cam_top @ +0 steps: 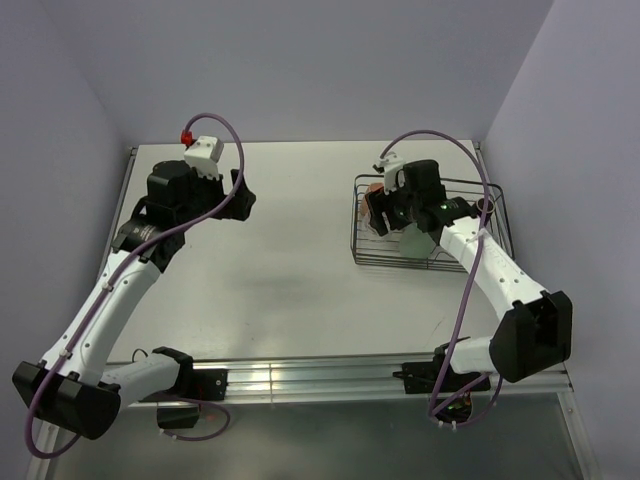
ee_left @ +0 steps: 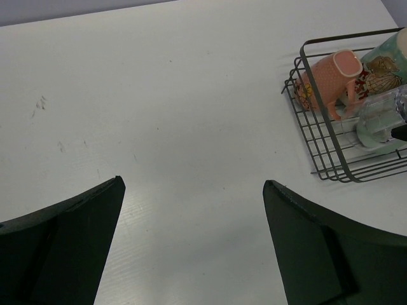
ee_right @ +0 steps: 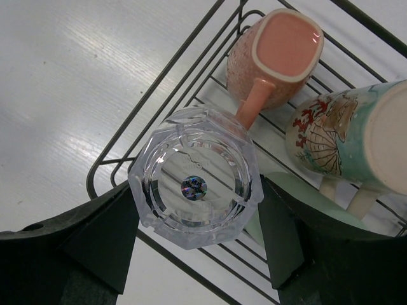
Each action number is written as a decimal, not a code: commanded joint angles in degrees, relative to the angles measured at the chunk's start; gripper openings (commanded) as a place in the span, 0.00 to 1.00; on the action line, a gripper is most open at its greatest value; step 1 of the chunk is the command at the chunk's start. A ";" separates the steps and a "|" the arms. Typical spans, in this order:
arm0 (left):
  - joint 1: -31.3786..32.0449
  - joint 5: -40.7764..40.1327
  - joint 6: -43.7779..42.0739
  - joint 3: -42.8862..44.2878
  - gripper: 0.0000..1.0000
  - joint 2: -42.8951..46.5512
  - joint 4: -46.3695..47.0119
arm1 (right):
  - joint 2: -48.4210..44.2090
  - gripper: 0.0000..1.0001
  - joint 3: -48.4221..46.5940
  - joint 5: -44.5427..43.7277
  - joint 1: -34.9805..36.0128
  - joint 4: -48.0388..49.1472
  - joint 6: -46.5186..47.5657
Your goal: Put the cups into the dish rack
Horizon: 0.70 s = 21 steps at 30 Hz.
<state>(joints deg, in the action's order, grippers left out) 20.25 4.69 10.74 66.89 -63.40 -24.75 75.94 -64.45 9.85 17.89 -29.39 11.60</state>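
The black wire dish rack [cam_top: 356, 228] stands at the table's right. My right gripper [cam_top: 395, 213] is over its left part, shut on a clear glass [ee_right: 194, 184] whose base faces the wrist camera, with a finger on each side. In the rack, the pinkish mug [ee_right: 280, 51] stands upside down beside the cream patterned mug [ee_right: 337, 136]. A pale green tumbler [ee_right: 299, 194] shows partly behind the glass. My left gripper [cam_top: 236, 202] is open and empty above bare table at the left. From it I see the rack [ee_left: 318, 159] and the pinkish mug [ee_left: 331, 76].
A small dark object [cam_top: 487, 205] sits at the rack's right rim, too small to identify. Purple walls close in the table at the back and on both sides. White tabletop [cam_top: 280, 270] lies between the two arms.
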 commanded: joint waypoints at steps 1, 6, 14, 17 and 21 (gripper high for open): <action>-0.30 0.94 1.12 2.54 0.99 -0.06 0.76 | 0.17 0.00 0.28 -0.62 0.57 3.90 -0.52; -0.30 0.59 1.04 2.37 0.99 -0.50 0.85 | 0.61 0.00 1.16 -0.27 0.57 3.99 -0.78; -0.30 0.41 0.95 2.80 0.99 -1.73 0.58 | 0.61 0.00 2.30 0.35 0.74 3.46 -0.96; -0.30 0.50 0.95 3.07 0.99 -1.99 0.58 | 0.70 0.00 3.01 0.44 0.74 3.63 -0.87; -0.30 0.59 0.77 3.07 0.99 -2.08 0.41 | 1.22 0.00 3.62 0.44 0.74 3.99 -1.05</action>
<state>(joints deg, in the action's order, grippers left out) 20.16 4.69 10.85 67.29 -65.54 -24.93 76.71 -61.30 10.11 18.13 -28.91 11.27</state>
